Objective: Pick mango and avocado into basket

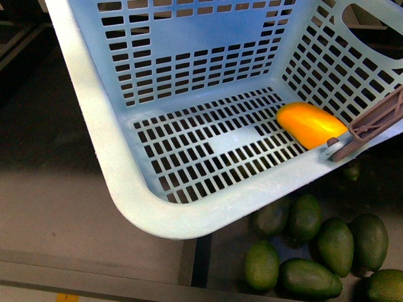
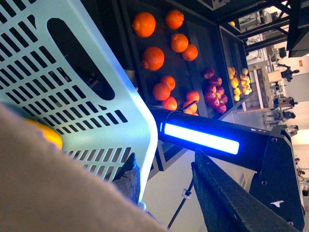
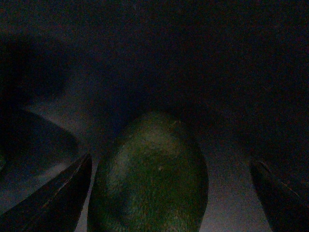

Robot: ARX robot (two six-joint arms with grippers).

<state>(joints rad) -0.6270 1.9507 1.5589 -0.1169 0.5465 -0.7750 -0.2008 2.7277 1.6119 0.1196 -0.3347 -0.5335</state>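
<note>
Basket [image 1: 94, 126]: light blue and slotted, it fills the upper part of the front view. A brown piece [image 1: 371, 126] lies across the right rim.

Mango [image 1: 312, 124]: yellow-orange and glossy. It lies on the basket floor in the right corner, against the wall.

Avocado [image 3: 149, 179]: dark green, at lower centre of the dim right wrist view. It rests on a grey surface, outside the basket.

Right fingers [image 3: 53, 203]: spread wide, one on either side of the avocado, neither plainly touching it.

Left fingers [image 2: 227, 203]: dark, at the lower right of the left wrist view, beside the basket rim. We cannot tell whether they are spread or pressed together.

Avocado heap [image 1: 312, 277]: lower right of the front view, in a dark bin below the basket.

Surface: we note a grey ledge [image 1: 63, 207] at lower left.

Room: oranges [image 2: 153, 58], red apples [image 2: 212, 92] and yellow fruit [image 2: 239, 79] sit in dark compartments. Below them is a blue light bar [image 2: 200, 137], and a bright room with equipment shows at upper right.
</note>
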